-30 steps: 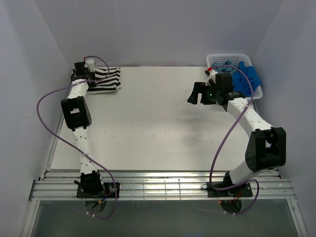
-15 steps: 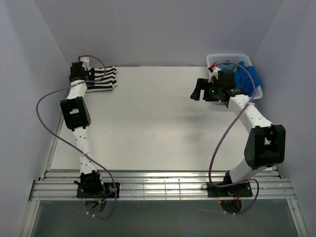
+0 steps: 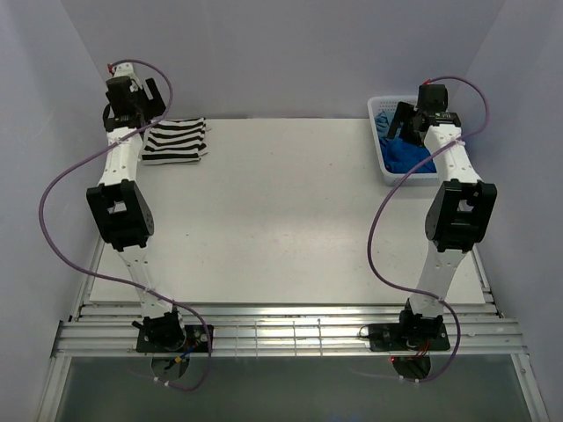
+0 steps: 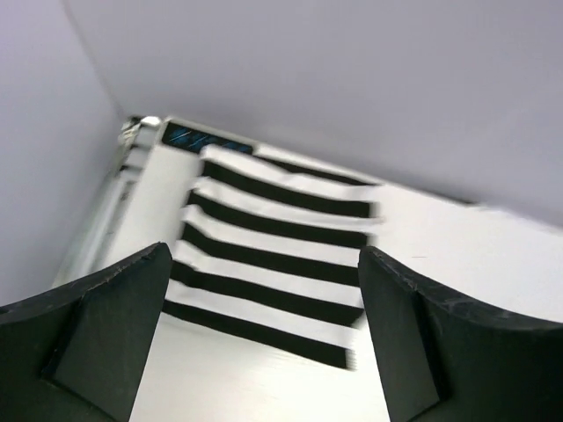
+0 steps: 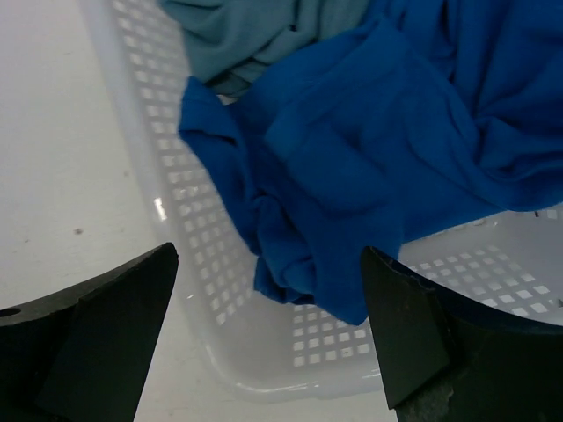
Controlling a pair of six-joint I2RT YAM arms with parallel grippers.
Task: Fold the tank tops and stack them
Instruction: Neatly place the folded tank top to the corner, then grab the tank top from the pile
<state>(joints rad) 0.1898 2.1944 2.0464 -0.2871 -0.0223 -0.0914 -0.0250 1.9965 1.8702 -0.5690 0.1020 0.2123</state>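
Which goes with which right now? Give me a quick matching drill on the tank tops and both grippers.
Things:
1. striped tank top
2. royal blue tank top
3. left gripper
4. right gripper

Places and states:
A. open, empty, over the basket
B. crumpled inside the basket
C. folded flat at the far left of the table
D. open, empty, hovering by the striped tank top

Pairs: 1-C, 2-B, 3-D, 4-A
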